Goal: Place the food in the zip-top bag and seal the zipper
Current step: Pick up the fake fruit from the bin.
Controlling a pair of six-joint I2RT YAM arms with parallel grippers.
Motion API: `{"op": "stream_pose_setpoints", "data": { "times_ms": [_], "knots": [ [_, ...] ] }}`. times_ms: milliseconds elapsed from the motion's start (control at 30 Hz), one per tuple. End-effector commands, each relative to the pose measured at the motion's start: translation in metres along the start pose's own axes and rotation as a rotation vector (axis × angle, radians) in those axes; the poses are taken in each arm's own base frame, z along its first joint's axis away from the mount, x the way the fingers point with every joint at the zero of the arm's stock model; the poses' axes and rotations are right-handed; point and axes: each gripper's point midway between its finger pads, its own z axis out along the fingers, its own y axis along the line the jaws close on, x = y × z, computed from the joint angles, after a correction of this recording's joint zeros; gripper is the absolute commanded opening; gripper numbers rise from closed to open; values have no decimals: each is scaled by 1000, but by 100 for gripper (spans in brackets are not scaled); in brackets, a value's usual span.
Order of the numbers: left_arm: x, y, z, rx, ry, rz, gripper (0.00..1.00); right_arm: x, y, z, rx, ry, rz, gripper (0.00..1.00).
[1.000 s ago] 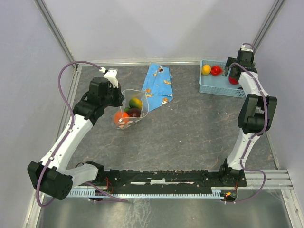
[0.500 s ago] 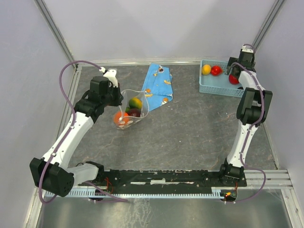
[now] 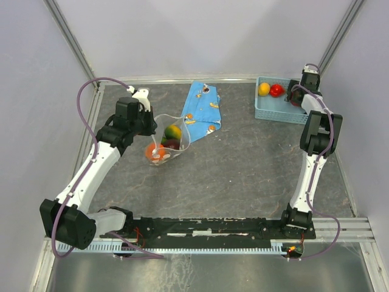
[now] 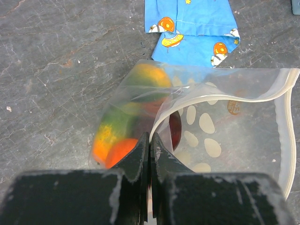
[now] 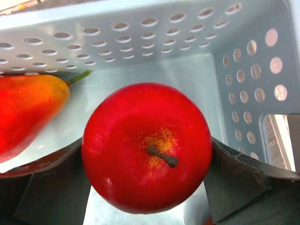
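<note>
Left arm, far-left part of the grey counter [image 3: 243, 164]: the left gripper [image 4: 149, 154] has its jaws pressed together on the near edge of the mouth of the zip-top bag [image 4: 225, 136], holding that edge up; the zipper [image 4: 283, 140] runs as a whitish band round the gaping mouth, unsealed; the bag lies on the counter just right of the gripper, with food already inside it, namely an orange fruit [image 3: 153, 149], two green-and-yellow fruits [image 3: 173, 131] and a dark purple fruit [image 3: 172, 144], bunched together against the polka-dotted film. Beyond the bag, touching its far corner, lies a flat blue wrapper [image 3: 202, 109] with orange prints. Far-right corner: a light-blue perforated basket [image 3: 276, 111] holds a yellow fruit [image 3: 264, 89] and a red fruit [image 3: 276, 90] side by side; the right gripper [image 5: 146, 185] reaches down into the basket's right end, its two fingers closed against opposite sides of a red apple [image 5: 146, 147], stem upward; a red-orange pear-shaped fruit [image 5: 28, 108] lies just left of the apple.
</note>
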Motion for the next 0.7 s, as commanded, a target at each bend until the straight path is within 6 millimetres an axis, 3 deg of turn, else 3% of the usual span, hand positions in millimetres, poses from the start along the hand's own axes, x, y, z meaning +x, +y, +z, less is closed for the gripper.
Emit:
{"op": "stream_pose_setpoints", "data": {
  "times_ms": [0,200,300,667],
  "knots": [
    [-11,-1,2,19,-45,22,3,-43,3,-13,-39,-132,-3,80],
    [-13,-1,-1,21,-56,20,3,-54,7,-29,-76,-166,-8,70],
    [-14,-2,-2,26,-60,17,3,-64,7,-44,-92,-192,-7,69],
    [-16,-6,-4,48,-69,12,3,-67,16,-83,-161,-212,-6,64]
  ]
}}
